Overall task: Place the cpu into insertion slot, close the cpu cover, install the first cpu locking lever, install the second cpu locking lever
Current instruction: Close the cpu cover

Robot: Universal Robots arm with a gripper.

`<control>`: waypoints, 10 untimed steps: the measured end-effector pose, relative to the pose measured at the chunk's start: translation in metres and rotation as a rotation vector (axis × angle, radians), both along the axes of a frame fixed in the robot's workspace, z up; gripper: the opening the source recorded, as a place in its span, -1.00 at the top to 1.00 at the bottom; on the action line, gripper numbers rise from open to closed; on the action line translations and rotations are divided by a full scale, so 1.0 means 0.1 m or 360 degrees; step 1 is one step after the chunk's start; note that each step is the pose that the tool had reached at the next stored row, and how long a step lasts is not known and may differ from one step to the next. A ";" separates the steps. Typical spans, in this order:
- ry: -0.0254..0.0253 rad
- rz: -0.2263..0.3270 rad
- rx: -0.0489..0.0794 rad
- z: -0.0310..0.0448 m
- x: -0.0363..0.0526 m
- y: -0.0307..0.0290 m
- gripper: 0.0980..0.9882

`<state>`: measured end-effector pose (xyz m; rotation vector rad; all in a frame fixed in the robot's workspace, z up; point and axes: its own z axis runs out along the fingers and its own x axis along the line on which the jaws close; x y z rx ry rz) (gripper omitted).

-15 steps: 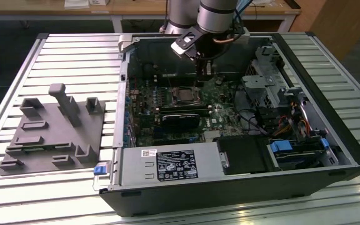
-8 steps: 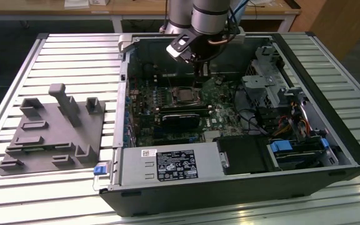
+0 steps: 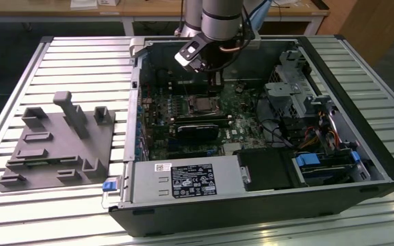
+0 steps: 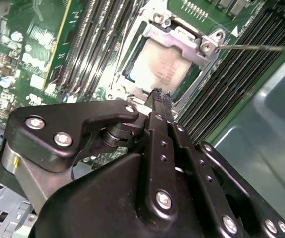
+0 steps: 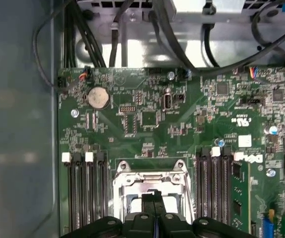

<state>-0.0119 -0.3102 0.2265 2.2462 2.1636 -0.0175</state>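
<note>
- The pale silver-beige square cpu (image 4: 159, 67) lies flat inside the small silver-rimmed insertion slot (image 3: 201, 105) on the green motherboard (image 5: 132, 119). By that, the placing step looks done.
- The thin silver metal cpu cover (image 4: 182, 42), a frame plate with a square cut-out, lies down around the chip, and the chip's face shows through the opening. In the first wrist view the same frame (image 5: 149, 176) sits square between the banks of long black memory slots (image 5: 85, 193).
- A thin steel locking lever (image 4: 261, 47) runs off sideways from the cover's tab, passing over the memory slots. It looks unlatched, though I can't tell how high it stands.
- The black gripper (image 4: 158, 95) hangs just above the socket's near edge. Its fingers (image 4: 154, 119) are pressed together with nothing between them, and the tips are close to the cover but not clearly touching it.
- My reading is that the work stands at the cover-and-lever stage — the cover seated, the first lever unfastened.
- That stage calls for a fine, steady push on a very slim rod, close to the socket, so the lever swings under its catch without scraping the board.
- In the exterior view the arm reaches down into the open black computer case (image 3: 266, 218), which lies on the slatted metal counter (image 3: 67, 215).
</note>
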 end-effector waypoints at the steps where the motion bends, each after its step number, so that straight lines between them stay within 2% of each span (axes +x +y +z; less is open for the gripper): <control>1: -0.00028 0.0001 0.0006 -0.006 -0.015 -0.001 0.98; 5: -0.00106 0.0006 0.0034 -0.030 -0.081 -0.006 0.98; 10: -0.00167 0.0009 0.0055 -0.068 -0.163 -0.034 0.98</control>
